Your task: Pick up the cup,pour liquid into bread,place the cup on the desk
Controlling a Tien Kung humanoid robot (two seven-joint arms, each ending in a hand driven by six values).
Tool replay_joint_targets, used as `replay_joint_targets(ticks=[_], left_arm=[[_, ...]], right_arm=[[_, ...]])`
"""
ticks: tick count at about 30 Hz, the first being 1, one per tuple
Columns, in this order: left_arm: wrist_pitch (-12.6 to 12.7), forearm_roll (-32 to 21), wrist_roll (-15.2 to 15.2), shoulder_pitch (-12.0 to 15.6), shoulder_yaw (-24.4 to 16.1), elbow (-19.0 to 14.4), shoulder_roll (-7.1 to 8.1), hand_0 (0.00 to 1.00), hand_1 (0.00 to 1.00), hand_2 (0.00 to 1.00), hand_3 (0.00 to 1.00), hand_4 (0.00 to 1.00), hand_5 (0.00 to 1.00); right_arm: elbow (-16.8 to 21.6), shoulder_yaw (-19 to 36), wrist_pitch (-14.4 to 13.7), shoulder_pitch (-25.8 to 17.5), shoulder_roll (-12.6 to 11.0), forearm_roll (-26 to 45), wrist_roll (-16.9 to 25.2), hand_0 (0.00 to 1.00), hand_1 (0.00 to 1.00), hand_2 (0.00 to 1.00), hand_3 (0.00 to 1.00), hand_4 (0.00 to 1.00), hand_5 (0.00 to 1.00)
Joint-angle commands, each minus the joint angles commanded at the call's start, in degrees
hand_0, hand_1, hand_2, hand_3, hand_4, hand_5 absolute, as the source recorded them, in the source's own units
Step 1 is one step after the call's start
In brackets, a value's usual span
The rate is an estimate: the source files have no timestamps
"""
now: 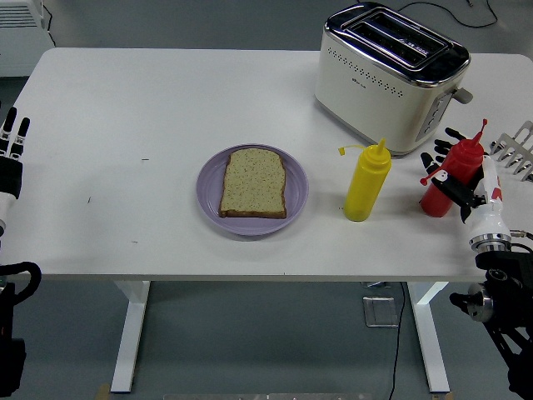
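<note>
Right hand [460,179]: comes in from the lower right; its black fingers [439,157] curl around the red squeeze bottle [450,177] from the right side, grasping its body.
Red squeeze bottle: upright, its base on the white table [166,100] near the right edge, red cap open and hanging off to the left of the nozzle.
Yellow squeeze bottle [367,181]: upright, just left of the red one and apart from it, its cap also hanging to the left.
Toaster [390,75]: cream and chrome, behind both bottles at the far right of the table.
Plate [208,196]: purple, left of the yellow bottle, near the table's middle.
Bread [254,182]: one slice lying flat on the plate.
Left hand [11,154]: at the left edge, fingers straight and relaxed, holding nothing, well apart from the plate.
</note>
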Motion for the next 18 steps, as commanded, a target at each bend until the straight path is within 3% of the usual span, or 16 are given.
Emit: replay_joint_targets(ticks=[4,5,10,11,16,17,18], left_arm=[[0.0,0.0,0.0,0.0,0.0,0.0,-0.01,0.792,0.749,0.75,0.711,0.503,0.991],[0.0,0.0,0.0,0.0,0.0,0.0,-0.01,0.792,0.749,0.75,0.711,0.503,0.991],[0.0,0.0,0.0,0.0,0.0,0.0,-0.02,0.792,0.749,0.75,0.711,0.503,0.991],[0.0,0.0,0.0,0.0,0.0,0.0,-0.02,0.792,0.749,0.75,0.711,0.504,0.991],[0.1,0.0,0.0,0.1,0.0,0.0,-0.05,0.792,0.749,0.75,0.711,0.504,0.991],[0.1,0.0,0.0,0.1,0.0,0.0,-0.04,0.792,0.749,0.75,0.711,0.503,0.991],[0.1,0.0,0.0,0.1,0.0,0.0,-0.04,0.792,0.749,0.75,0.711,0.503,0.991]], right_arm=[[-0.5,-0.5,-0.9,0.3,0.2,2.2,0.8,0.449,0.445,0.47,0.488,0.703,0.026],[-0.6,-0.6,-1.0,0.4,0.2,2.7,1.0,0.323,0.354,0.428,0.437,0.687,0.054],[-0.8,-0.9,-1.3,0.5,0.3,5.4,1.8,0.323,0.354,0.428,0.437,0.687,0.054],[-0.8,-0.9,-1.4,0.6,0.3,6.1,2.1,0.211,0.267,0.367,0.408,0.657,0.09],[-0.6,-0.9,-1.9,0.6,0.3,8.1,3.3,0.211,0.267,0.367,0.408,0.657,0.09],[-0.5,-0.8,-2.0,0.7,0.3,8.4,3.6,0.136,0.217,0.32,0.386,0.625,0.106],[-0.4,-0.8,-2.0,0.7,0.3,8.6,3.7,0.136,0.217,0.32,0.386,0.625,0.106]])
